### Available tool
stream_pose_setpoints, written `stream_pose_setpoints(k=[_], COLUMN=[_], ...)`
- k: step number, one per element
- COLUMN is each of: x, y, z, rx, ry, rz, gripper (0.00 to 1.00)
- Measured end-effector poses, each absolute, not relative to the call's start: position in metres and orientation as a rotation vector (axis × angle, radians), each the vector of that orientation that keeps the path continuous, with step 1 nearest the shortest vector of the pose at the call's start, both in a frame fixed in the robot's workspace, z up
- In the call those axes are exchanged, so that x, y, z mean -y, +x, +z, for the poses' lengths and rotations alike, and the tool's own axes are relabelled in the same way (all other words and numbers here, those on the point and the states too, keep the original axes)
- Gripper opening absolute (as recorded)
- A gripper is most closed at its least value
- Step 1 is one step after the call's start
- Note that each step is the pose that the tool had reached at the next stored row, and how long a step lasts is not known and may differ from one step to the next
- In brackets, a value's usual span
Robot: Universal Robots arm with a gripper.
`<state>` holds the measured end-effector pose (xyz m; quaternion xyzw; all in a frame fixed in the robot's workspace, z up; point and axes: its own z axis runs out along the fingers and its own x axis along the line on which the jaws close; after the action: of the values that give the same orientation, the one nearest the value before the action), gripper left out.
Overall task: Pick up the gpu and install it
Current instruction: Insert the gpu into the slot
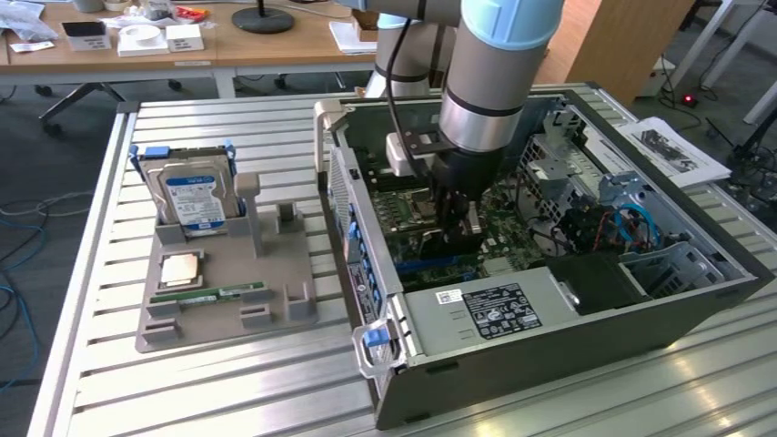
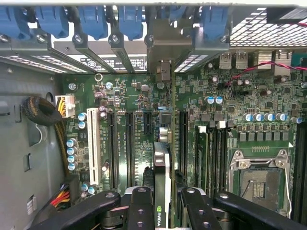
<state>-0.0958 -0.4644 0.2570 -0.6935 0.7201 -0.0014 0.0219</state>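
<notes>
A Universal Robots arm with a grey and pale-blue sleeve reaches down into an open dark-grey computer tower case (image 1: 680,314) lying on its side on a slatted aluminium bench (image 1: 97,364). Its black two-fingered gripper (image 2: 164,203) is pinched on the gpu (image 2: 162,167), a thin dark expansion card seen edge-on with a small green logo near the fingers and a silver metal end bracket (image 2: 164,72) at the far end. The card stands upright over the green motherboard (image 2: 240,100), in line with one of the long black expansion slots (image 2: 129,143), its bracket reaching the row of rear slot covers with blue plastic clips (image 2: 96,21). Whether the card's lower edge is fully seated in a slot cannot be told. In the exterior view the gripper (image 1: 459,232) sits low inside the case, above the middle of the board.

On the side of the bench at the exterior view's left, well apart from the case, a grey moulded parts tray (image 1: 273,273) carries a silver hard drive with a blue label (image 1: 195,200) standing upright at its far end, a small square brownish chip (image 1: 181,269) lying flat, and a narrow green memory stick (image 1: 225,294) lying nearer its front edge. Wooden desks (image 1: 243,45) stand beyond the bench's far edge.
</notes>
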Motion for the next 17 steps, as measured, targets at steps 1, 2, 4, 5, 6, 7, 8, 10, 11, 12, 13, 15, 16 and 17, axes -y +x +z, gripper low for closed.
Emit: stream_pose_setpoints(k=[1, 2, 4, 5, 6, 7, 8, 10, 11, 12, 13, 15, 16, 17], x=[0.4644, 0.4643, 0.4644, 0.4644, 0.4644, 0.4644, 0.4644, 0.4644, 0.4644, 0.4643, 0.4643, 0.4644, 0.4644, 0.4644], y=[-0.0958, -0.0958, -0.0958, -0.0958, -0.0958, -0.0958, -0.0958, -0.0958, -0.0958, -0.0958, -0.0958, -0.0958, -0.0958, -0.0958], z=[0.2578, 0.2582, 0.2583, 0.2581, 0.2581, 0.258, 0.2578, 0.2574, 0.2571, 0.2567, 0.2562, 0.2553, 0.2548, 0.2546], rx=[-2.231, -2.231, -2.231, -2.232, -2.232, -2.232, -2.231, -2.232, -2.232, -2.231, -2.231, -2.232, -2.232, -2.232], ry=[-2.149, -2.149, -2.149, -2.149, -2.149, -2.149, -2.149, -2.149, -2.149, -2.149, -2.149, -2.149, -2.149, -2.149], rz=[-0.004, -0.003, -0.003, -0.003, -0.003, -0.003, -0.003, -0.003, -0.003, -0.003, -0.003, -0.003, -0.003, -0.003], gripper=[0.27, 0.27, 0.27, 0.27, 0.27, 0.27, 0.27, 0.27, 0.27, 0.27, 0.27, 0.27, 0.27, 0.27])
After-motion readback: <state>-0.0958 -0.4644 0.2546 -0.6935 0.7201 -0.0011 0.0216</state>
